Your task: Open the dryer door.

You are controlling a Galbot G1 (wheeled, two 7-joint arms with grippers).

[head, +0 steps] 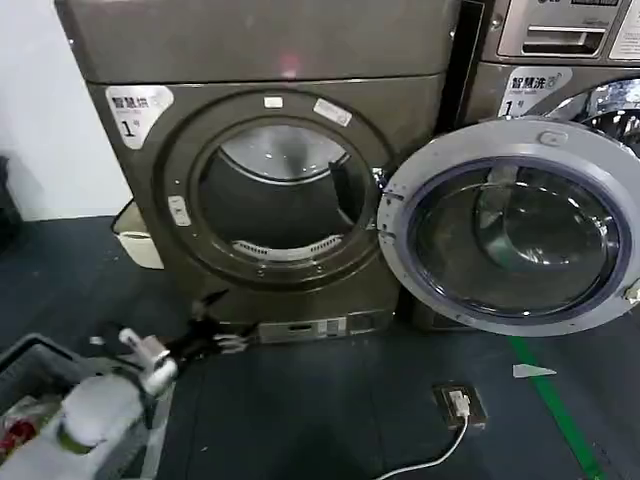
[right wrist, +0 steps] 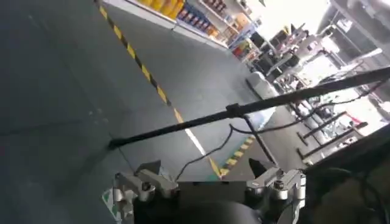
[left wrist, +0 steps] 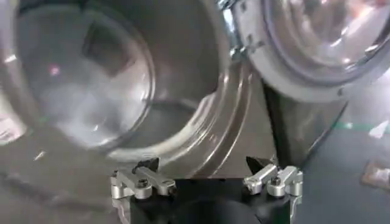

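Low at near left, the left pincer (head: 212, 338) hangs wide and empty; the dryer door (head: 513, 232) stands swung open to the right. Right pincer (right wrist: 207, 176) also gapes wide.

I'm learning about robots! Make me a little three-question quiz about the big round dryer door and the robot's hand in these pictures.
1. True or false: the dryer door is shut tight over the drum opening.
2. Which side of the opening does the door hang on, seen from the head camera? A) left B) right C) top
3. Fill in the blank: the left gripper is low in front of the machine, its fingers spread and holding ______.

Key:
1. False. The door is swung wide open, showing its pale grey inner rim.
2. B, right.
3. Nothing. It sits by the machine's base, apart from the door.
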